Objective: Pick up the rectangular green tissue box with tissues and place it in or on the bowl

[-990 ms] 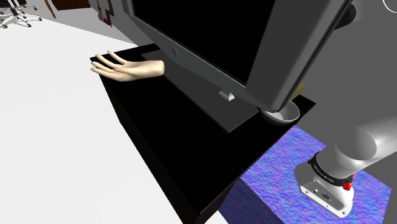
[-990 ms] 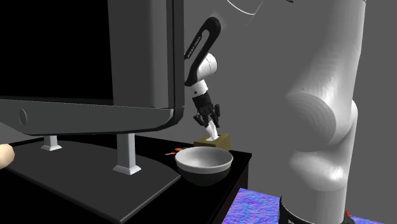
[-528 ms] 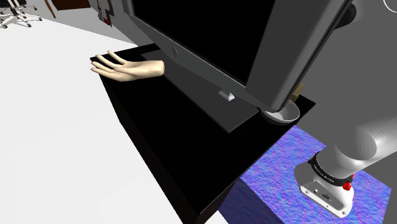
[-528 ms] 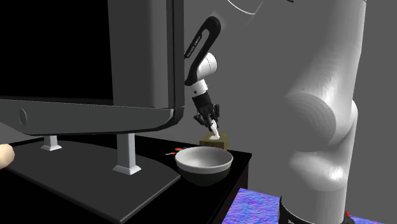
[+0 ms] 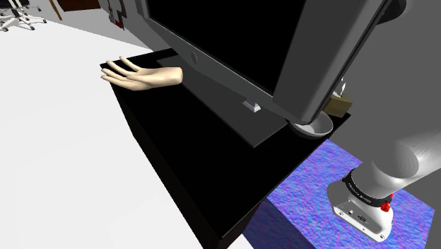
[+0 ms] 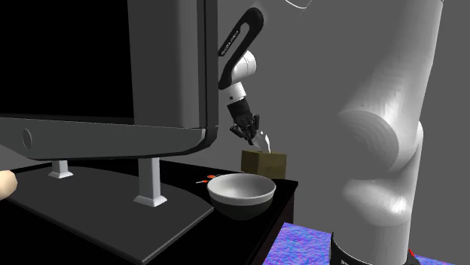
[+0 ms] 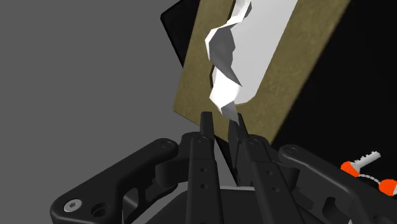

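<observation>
In the shoulder view, the olive box [image 5: 340, 105] peeks out past the lower corner of the monitor [image 5: 283, 49]. It is just beyond the bowl [image 5: 316, 129], by the far corner of the black counter [image 5: 184, 155]. The screen's edge hangs close over the bowl, so I'd bring the box in from the open side and not under that edge.

In the second exterior view, your claw [image 6: 251, 136] comes down at a slant, nearly shut, and pinches the white tissue [image 6: 265, 142] that stands up from the box's top. The box sits right under the claw, a little toward this view's right and behind the bowl. The bowl's rim hides the box's bottom edge, so you cannot tell whether it is clear of the counter. The grip looks weak, since it holds a sheet and not the box, and the tissue could slide out or tear. Move slowly, raise it no higher than the rim needs, and keep the path to the bowl short.

In the wrist view, the fingers [image 7: 205, 137] almost meet, with the tissue's tip caught between them. The box's top face lies just past the fingertips and does not touch them. If the box swings, let it settle over the bowl's middle before you let go.
</observation>
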Controlling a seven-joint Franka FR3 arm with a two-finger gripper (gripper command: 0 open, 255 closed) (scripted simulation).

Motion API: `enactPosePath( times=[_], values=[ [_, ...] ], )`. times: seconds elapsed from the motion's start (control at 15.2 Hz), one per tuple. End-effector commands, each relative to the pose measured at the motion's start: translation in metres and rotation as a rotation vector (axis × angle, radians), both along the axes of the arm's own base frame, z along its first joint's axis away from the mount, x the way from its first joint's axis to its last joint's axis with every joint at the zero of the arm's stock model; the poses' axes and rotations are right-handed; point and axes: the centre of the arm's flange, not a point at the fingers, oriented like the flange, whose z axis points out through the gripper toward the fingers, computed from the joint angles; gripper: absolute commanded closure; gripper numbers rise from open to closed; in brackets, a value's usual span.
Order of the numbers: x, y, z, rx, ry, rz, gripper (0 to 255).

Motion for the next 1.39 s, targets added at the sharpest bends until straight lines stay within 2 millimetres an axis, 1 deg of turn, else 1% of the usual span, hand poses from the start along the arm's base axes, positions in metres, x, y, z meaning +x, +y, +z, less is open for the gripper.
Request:
enactPosePath(
  times=[0.0, 1.25, 1.32],
  values=[
    [0.001, 0.000, 0.011, 0.000, 0.000, 0.000, 255],
    [0.001, 0.000, 0.111, 0.000, 0.000, 0.000, 255],
    [0.000, 0.000, 0.112, 0.000, 0.000, 0.000, 255]
  ],
)
